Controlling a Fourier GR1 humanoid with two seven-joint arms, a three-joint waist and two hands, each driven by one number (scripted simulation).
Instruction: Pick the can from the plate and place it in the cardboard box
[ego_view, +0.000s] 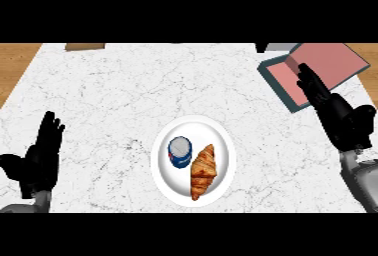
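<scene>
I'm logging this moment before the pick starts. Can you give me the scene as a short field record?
can: upright on the plate, left of the croissant
croissant: on the plate, close beside the can
plate: white, counter centre
cardboard box: open, far right
left hand: open, resting at left edge
right hand: open, fingers over the box

I see blue-and-white can (179, 153) upright on left half of round white plate (221, 131), golden croissant (204, 171) just beside it on right, blocking approach from that side. Left, top and far side of can open to me. Wide bare stretch of white marbled counter (133, 90) between plate and pink-lined cardboard box (314, 70) at far right. My black right hand (328, 105), fingers straight, overlaps box's near edge. My black left hand (40, 155), fingers straight, well apart from plate at left.
</scene>
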